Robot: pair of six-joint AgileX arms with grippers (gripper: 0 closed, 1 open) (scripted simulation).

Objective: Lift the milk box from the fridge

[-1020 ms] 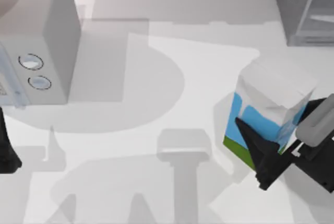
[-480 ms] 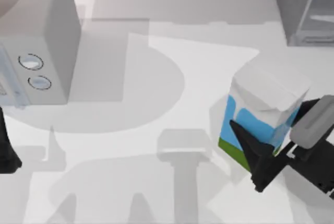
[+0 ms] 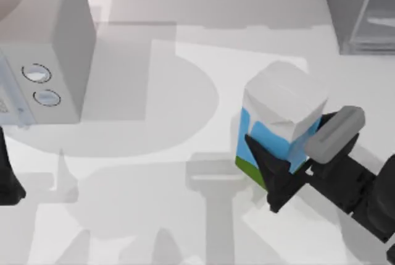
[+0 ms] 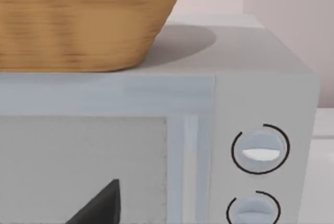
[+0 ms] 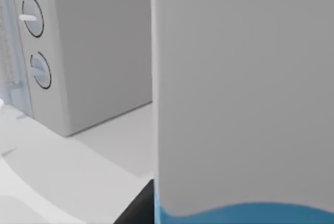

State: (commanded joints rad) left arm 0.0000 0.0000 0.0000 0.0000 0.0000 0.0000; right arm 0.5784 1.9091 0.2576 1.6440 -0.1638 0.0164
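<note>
The milk box, white on top with blue sides and a green strip at the bottom, is over the table right of centre, slightly tilted. My right gripper is shut on it, with one black finger across its blue side. Up close in the right wrist view, the milk box is a wide pale wall with a blue edge. The dark grey fridge stands at the back right corner, apart from the box. My left arm is parked at the left edge.
A light grey microwave with two round dials stands at the back left and also appears as the microwave in the left wrist view, with a wicker basket on top. White tabletop lies between the microwave and the box.
My right gripper has carried the milk box leftward, farther from the fridge and toward the table's centre. The left arm has not moved.
</note>
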